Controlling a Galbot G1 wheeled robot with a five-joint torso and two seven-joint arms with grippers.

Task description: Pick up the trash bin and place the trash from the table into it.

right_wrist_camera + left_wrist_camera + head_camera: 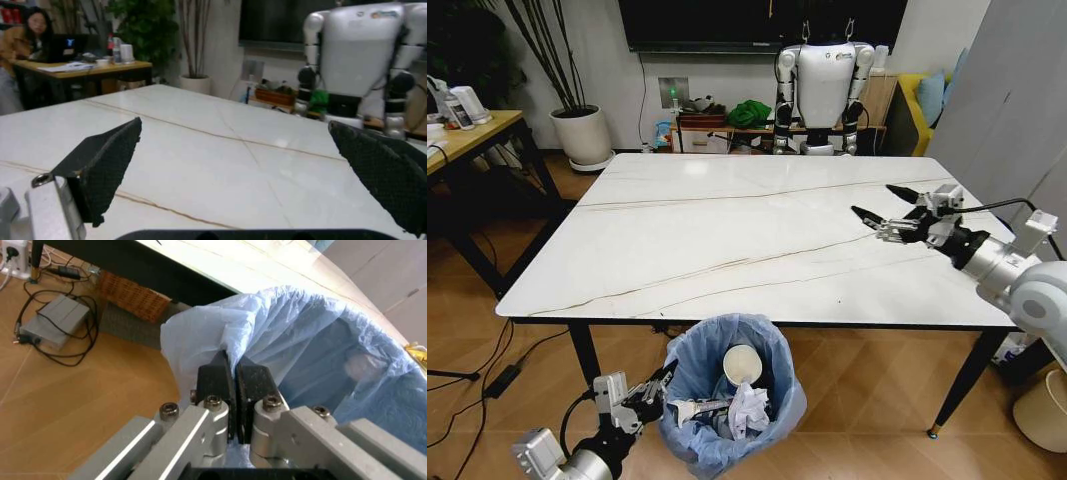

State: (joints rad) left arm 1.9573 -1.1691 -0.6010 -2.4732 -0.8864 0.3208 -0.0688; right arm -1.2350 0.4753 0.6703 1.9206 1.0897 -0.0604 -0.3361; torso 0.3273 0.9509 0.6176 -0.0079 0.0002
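Note:
The trash bin [727, 400], lined with a crinkly light-blue bag, stands just in front of the table's [727, 230] front edge. Inside it lie a white paper cup [744, 365], crumpled white paper [749, 408] and a thin wrapper [695, 408]. My left gripper [659, 384] is low at the bin's left side, shut on the bag-covered rim. The left wrist view shows its black fingers [217, 382] pinching the blue bag [300, 340]. My right gripper [874, 200] hovers open over the right part of the marble top, its wide-spread fingers [107, 160] holding nothing above the table [220, 150].
A white humanoid robot [825, 80] stands behind the table's far edge. A wooden desk [467, 130] and a white plant pot [582, 135] are at the left. A pale bin [1042, 410] sits on the floor at the right. A wicker basket [133, 297] and power brick [57, 320] lie under the table.

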